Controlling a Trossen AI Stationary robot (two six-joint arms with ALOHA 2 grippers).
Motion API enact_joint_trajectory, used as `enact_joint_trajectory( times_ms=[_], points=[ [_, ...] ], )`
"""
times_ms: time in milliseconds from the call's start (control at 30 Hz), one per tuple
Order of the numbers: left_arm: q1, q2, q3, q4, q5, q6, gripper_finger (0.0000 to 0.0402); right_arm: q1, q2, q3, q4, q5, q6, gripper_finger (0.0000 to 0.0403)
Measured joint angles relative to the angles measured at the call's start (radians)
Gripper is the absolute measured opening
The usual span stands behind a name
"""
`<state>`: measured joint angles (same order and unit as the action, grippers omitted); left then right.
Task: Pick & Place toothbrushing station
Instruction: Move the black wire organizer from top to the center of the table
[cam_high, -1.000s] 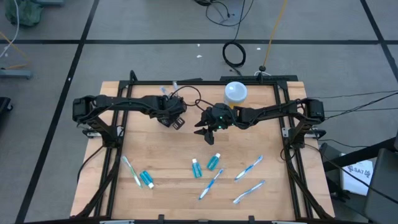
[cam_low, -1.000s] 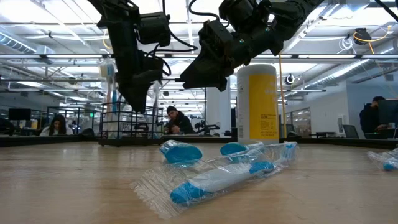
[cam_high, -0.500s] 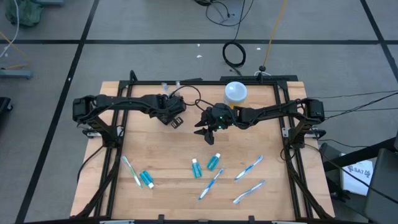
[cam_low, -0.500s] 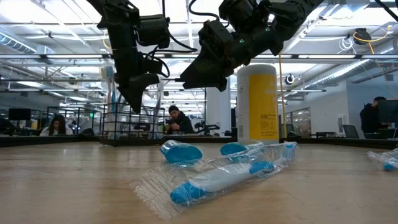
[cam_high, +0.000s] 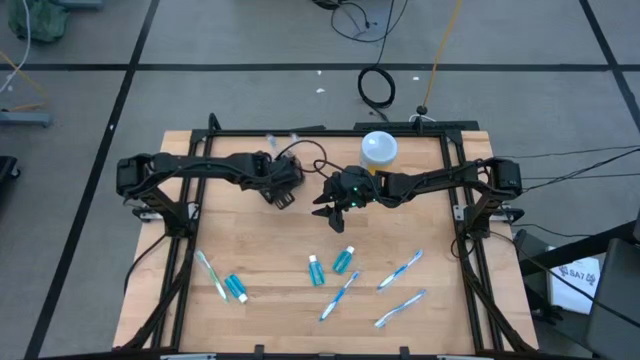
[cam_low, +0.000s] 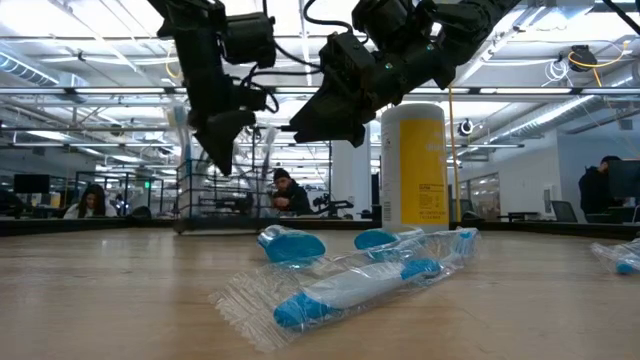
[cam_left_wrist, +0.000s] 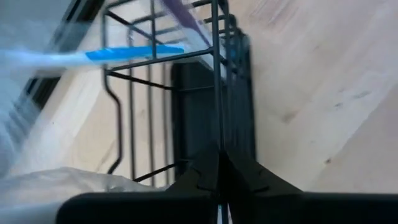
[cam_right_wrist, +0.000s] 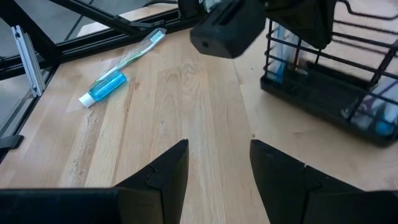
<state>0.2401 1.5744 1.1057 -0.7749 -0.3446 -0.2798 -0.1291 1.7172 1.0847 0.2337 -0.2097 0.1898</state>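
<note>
— What's on your screens, biggest first?

— The wooden table (cam_high: 250, 240). Both my arms reach in from its sides and meet near the middle. The left arm stretches rightward, elbow raised; its pincer (cam_high: 282, 190) is pressed together on a wire of the black basket (cam_left_wrist: 186, 93), which sits at the table's back edge.

— And the right one?

— It extends leftward, wrist tipped down, with the right pincer (cam_high: 331, 212) spread and hovering over bare wood, just beside the left one. Behind it stands a yellow canister (cam_low: 413, 165) with a white lid.

— The small stuff?

— Toothbrushes stand in the basket. On the near half of the table I see wrapped toothbrushes (cam_high: 400, 269) to the right, teal tubes (cam_high: 343, 260) mid-table, and another brush and tube (cam_high: 236, 288) to the left.
</note>
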Motion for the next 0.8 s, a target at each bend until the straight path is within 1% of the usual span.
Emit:
enact_joint_trajectory(
  times_ms=[167, 233, 433, 500, 600, 667, 700, 800],
  points=[
    [-0.055, -0.001, 0.034, -0.003, 0.008, 0.019, 0.0009, 0.0, 0.0, 0.0, -0.004, 0.0, 0.0, 0.0167],
    [-0.089, -0.001, 0.044, -0.008, 0.011, 0.044, 0.0006, -0.002, -0.003, 0.0, -0.038, 0.0, 0.0, 0.0167],
    [-0.218, -0.002, 0.045, -0.02, 0.009, 0.062, 0.0007, -0.021, -0.114, 0.002, -0.338, 0.005, 0.008, 0.0167],
    [-0.259, -0.002, 0.045, -0.021, 0.007, 0.062, 0.0004, -0.019, -0.151, -0.002, -0.44, 0.039, 0.015, 0.0167],
    [-0.317, -0.003, 0.045, -0.022, 0.007, 0.044, 0.0006, 0.007, -0.184, -0.01, -0.462, 0.157, 0.038, 0.0167],
    [-0.35, -0.003, 0.045, -0.033, 0.006, 0.033, 0.0007, 0.021, -0.204, -0.026, -0.47, 0.216, 0.04, 0.0167],
    [-0.367, -0.003, 0.045, -0.039, 0.004, 0.031, 0.0006, 0.025, -0.206, -0.031, -0.454, 0.233, 0.039, 0.0167],
    [-0.412, -0.004, 0.033, -0.025, -0.004, 0.022, 0.0004, 0.031, -0.222, -0.054, -0.437, 0.236, 0.036, 0.0167]
  ],
)
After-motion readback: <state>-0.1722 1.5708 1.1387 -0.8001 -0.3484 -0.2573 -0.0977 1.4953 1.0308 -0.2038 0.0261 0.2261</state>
